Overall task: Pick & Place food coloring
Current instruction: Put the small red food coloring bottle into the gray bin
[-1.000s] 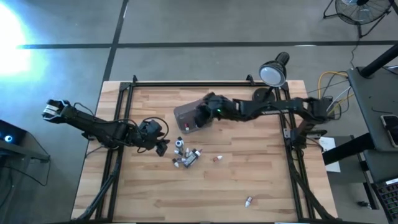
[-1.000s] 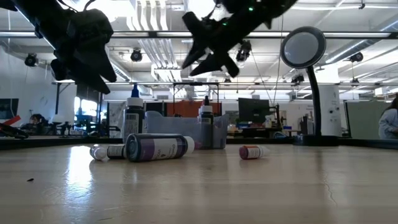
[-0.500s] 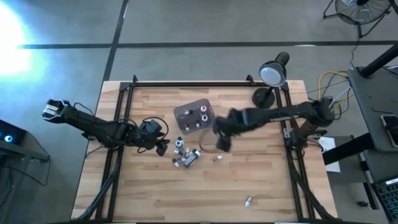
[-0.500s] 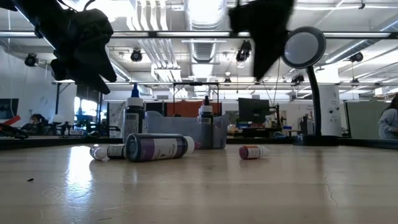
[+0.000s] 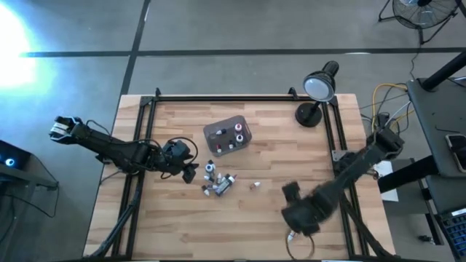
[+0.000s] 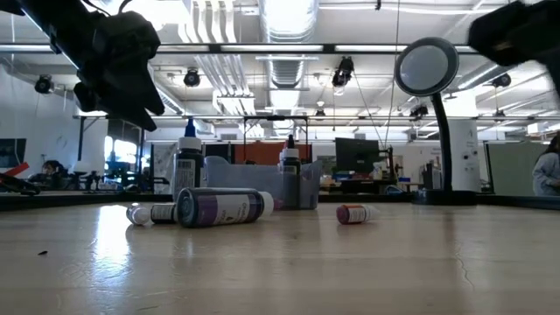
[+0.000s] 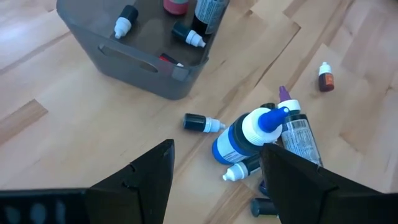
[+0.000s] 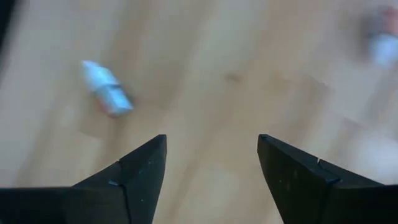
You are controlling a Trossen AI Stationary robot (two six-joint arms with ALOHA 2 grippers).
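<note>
Two arms: left gripper [image 5: 191,172] just beside the tub [image 5: 227,136], fingers apart, empty; right gripper [image 5: 293,231] well apart from it, fingers apart, empty.
Bench [image 5: 182,218]: pale wood planks, smooth.
Tub: grey, translucent, oblong; some bottles inside.
Cluster [image 5: 218,180]: small round bottles heaped near the tub.
Stray bottle [image 5: 291,235]: lying far from the tub, under the right gripper.
Risk: round, lying flat, may roll from closing fingers.
</note>
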